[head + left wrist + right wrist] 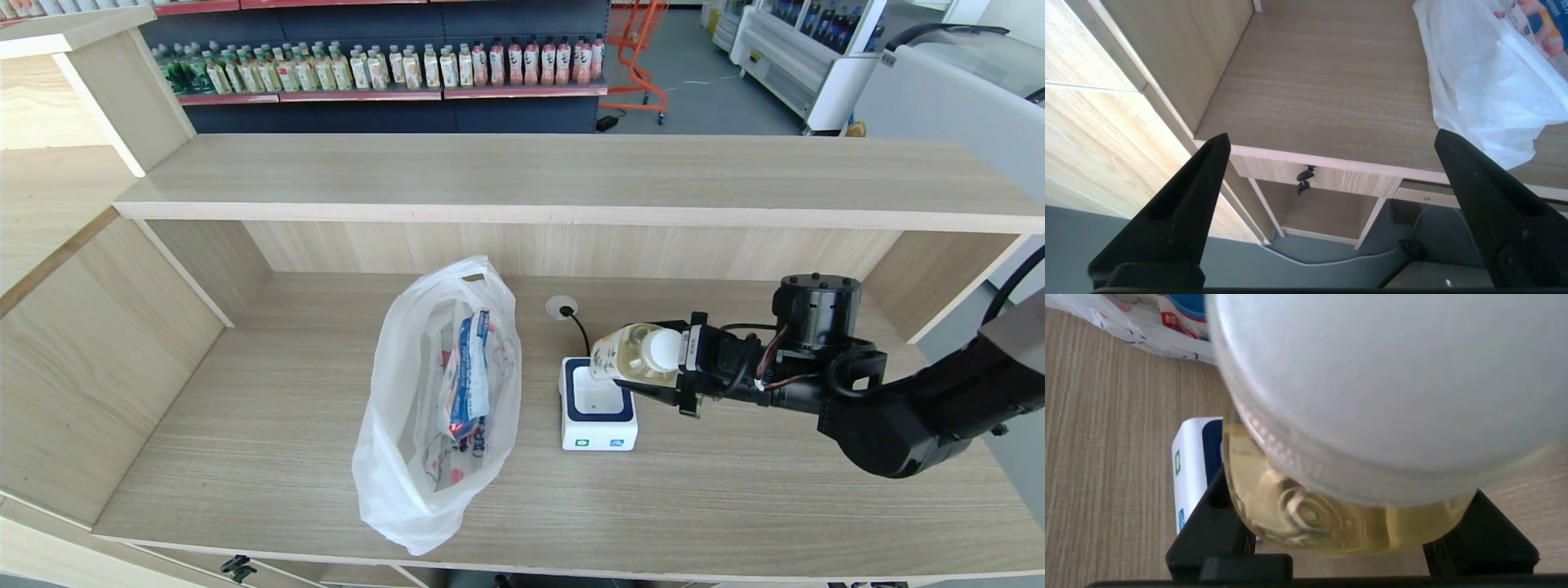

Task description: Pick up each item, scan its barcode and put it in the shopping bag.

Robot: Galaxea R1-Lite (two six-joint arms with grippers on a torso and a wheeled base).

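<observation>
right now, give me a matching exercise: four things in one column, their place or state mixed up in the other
1 bottle
2 scanner
3 shopping bag
4 left gripper

a jaws apart, empty
b slumped on the counter, packet inside
c held above the scanner
d flat on the counter beside the bag

Pairs: 1c, 2d, 3b, 4a

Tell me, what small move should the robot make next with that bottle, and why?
Probably ease the bottle nearer over the scanner: the right tool holds it sideways above the scanner's far edge, not yet by the shopping bag.
</observation>
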